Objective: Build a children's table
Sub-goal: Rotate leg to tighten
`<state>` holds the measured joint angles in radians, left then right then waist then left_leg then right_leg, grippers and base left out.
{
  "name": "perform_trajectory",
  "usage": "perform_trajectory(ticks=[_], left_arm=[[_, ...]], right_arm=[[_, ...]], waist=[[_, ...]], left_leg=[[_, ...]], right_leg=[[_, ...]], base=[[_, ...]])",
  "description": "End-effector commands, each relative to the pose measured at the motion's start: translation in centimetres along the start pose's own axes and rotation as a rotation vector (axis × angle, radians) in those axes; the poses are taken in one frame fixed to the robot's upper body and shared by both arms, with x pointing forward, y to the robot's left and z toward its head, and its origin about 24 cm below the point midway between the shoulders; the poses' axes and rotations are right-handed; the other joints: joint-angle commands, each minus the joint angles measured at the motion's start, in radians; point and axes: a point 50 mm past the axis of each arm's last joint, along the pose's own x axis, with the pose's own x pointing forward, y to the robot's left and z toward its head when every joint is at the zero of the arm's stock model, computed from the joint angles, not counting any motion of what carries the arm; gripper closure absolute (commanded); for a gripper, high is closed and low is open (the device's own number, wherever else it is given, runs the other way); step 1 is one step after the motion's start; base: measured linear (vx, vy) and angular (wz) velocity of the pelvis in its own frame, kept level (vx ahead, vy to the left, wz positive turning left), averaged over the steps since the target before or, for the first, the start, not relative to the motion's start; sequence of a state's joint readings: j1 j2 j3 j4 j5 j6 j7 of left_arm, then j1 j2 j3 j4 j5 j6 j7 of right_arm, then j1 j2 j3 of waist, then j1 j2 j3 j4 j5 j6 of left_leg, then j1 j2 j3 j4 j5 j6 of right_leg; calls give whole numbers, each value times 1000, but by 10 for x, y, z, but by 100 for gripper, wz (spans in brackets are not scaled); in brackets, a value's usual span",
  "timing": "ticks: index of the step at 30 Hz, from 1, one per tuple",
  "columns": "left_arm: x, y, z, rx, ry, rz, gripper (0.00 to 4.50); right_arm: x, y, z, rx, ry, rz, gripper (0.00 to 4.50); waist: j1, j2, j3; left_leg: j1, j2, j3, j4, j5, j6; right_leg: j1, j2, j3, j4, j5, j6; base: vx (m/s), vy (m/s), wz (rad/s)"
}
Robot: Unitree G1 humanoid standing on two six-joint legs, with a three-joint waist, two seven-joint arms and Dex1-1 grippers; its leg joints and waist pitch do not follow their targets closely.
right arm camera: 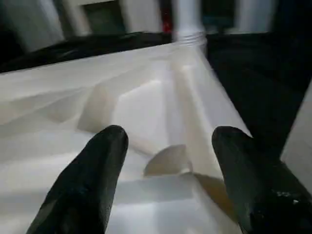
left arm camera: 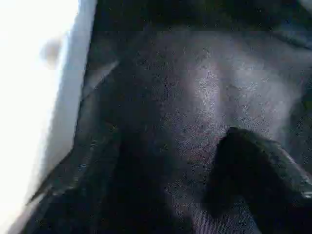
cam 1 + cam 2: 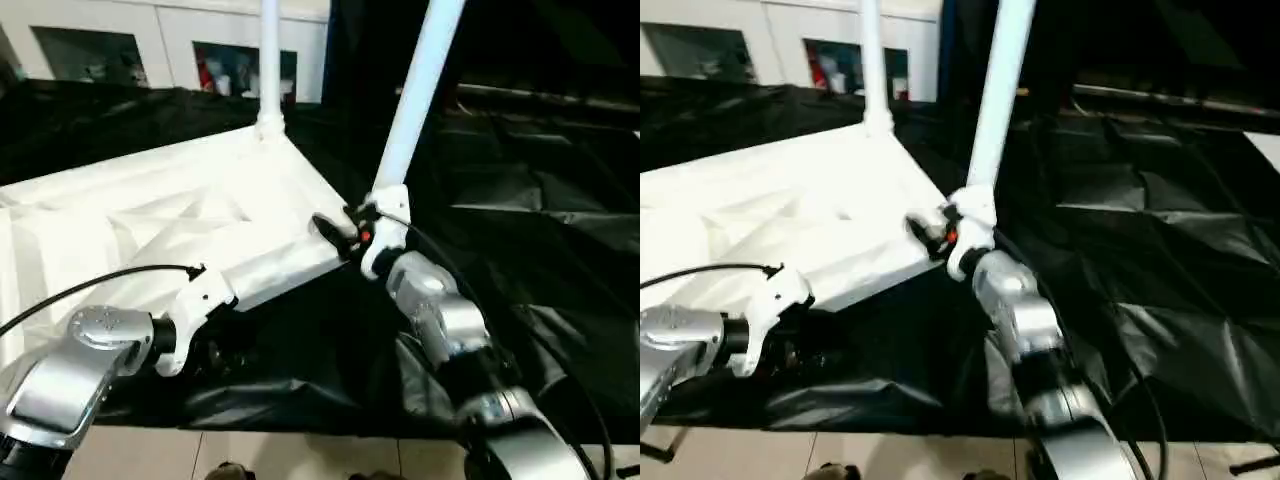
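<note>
Head view: the top lies underside up, one leg standing in its far corner; a second leg stands at the near corner beside my right gripper.

Right wrist: my fingers spread, released, the socket between them. Next, I judge, turn the top to the right.

Left wrist: my left gripper open, empty, over black sheet.

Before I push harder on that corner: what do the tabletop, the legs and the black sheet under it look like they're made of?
The tabletop looks like moulded white plastic: ribbed, faceted underside, dull sheen. The upright leg and the tilted leg look like smooth white tubes, probably plastic, though painted metal can't be excluded. The black sheet looks like thin glossy plastic film: creased, with shiny folds.
</note>
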<state>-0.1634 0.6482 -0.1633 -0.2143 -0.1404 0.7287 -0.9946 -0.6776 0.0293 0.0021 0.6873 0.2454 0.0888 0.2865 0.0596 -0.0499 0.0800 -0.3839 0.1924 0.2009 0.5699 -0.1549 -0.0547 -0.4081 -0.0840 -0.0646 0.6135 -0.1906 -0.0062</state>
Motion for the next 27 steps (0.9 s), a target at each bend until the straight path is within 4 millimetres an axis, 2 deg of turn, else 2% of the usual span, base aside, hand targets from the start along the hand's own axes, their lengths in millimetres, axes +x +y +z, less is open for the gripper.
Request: perform_trajectory(ticks=[1, 3, 7, 9, 10, 11, 12, 16, 19, 20, 21, 22, 23, 24, 25, 27], left_arm=[[-1, 0, -2, 20, 30, 41, 20], [0, 1, -3, 28, 41, 56, 8], [0, 2, -4, 44, 55, 78, 3], [1, 5, -4, 64, 58, 112, 3], [1, 5, -4, 64, 58, 112, 3], [1, 7, -3, 79, 55, 142, 3], [1, 8, -3, 80, 55, 143, 3], [4, 12, 2, 107, 33, 173, 3], [4, 13, 3, 117, 19, 181, 3], [5, 12, 6, 130, -15, 173, 3], [5, 11, 8, 137, -44, 158, 3], [5, 11, 9, 138, -46, 157, 3], [4, 10, 10, 146, -72, 135, 3], [1, 7, 9, 146, -83, 107, 3], [1, 7, 9, 146, -84, 106, 3], [-10, 2, 1, 120, -89, 38, 3]], right_arm=[[-3, -29, 6, 47, -45, -181, 136], [-3, -39, 8, 68, -60, -253, 136], [-6, -54, 10, 88, -80, -346, 136], [-12, -71, 16, 92, -106, -432, 136], [-12, -71, 16, 92, -106, -432, 136], [-15, -82, 21, 84, -123, -486, 136], [-15, -83, 21, 83, -124, -488, 136], [-27, -108, 32, 49, -154, -578, 136], [-32, -116, 36, 41, -161, -603, 136], [-37, -124, 39, 32, -164, -617, 136], [-38, -127, 41, 22, -160, -600, 136], [-38, -127, 41, 22, -160, -599, 136], [-38, -127, 43, -1, -154, -553, 136], [-35, -123, 45, -35, -146, -465, 136], [-34, -122, 45, -36, -145, -460, 136], [-28, -108, 46, -102, -127, -243, 136]], waist=[[-2, 20, -61], [3, 21, -61], [5, 20, -65], [12, 21, -67], [14, 21, -67], [20, 21, -67], [21, 19, -68], [24, 19, -72], [24, 15, -74], [23, 15, -75], [19, 14, -75], [20, 20, -74], [18, 15, -74], [17, 19, -73], [15, 16, -74], [3, 12, -73]], left_leg=[[36, 38, -17, -70, -268, -50], [38, 37, -16, -69, -277, -54], [35, 37, -16, -67, -266, -54], [35, 36, -15, -65, -255, -51], [36, 35, -14, -64, -252, -51], [38, 35, -12, -63, -252, -49], [36, 34, -13, -62, -253, -51], [32, 33, -13, -59, -249, -51], [26, 31, -14, -55, -220, -40], [23, 30, -13, -53, -216, -36], [21, 28, -14, -52, -221, -31], [21, 28, -14, -52, -227, -30], [20, 28, -14, -51, -233, -24], [19, 29, -14, -50, -238, -21], [16, 28, -15, -49, -239, -15], [11, 30, -16, -49, -226, 4]], right_leg=[[30, -53, 54, -64, -188, -176], [28, -48, 53, -66, -193, -163], [31, -48, 52, -60, -155, -160], [32, -48, 51, -59, -147, -158], [32, -46, 51, -58, -143, -158], [29, -46, 52, -58, -135, -158], [31, -46, 51, -56, -136, -162], [35, -45, 49, -55, -130, -159], [41, -45, 47, -50, -96, -164], [43, -45, 47, -49, -96, -165], [45, -46, 46, -52, -109, -169], [44, -48, 46, -53, -115, -172], [45, -47, 46, -55, -121, -176], [44, -47, 46, -54, -122, -181], [47, -47, 45, -53, -120, -186], [50, -48, 44, -52, -107, -206]], base=[[0, 0, 0], [0, 0, 0], [0, 0, 0], [0, 0, 0], [0, 0, 0], [0, 0, 0], [0, 0, 0], [0, 0, 0], [0, 0, 0], [0, 0, 0], [0, 0, 0], [0, 0, 0], [0, 0, 0], [0, 0, 0], [0, 0, 0], [0, 0, 0]])
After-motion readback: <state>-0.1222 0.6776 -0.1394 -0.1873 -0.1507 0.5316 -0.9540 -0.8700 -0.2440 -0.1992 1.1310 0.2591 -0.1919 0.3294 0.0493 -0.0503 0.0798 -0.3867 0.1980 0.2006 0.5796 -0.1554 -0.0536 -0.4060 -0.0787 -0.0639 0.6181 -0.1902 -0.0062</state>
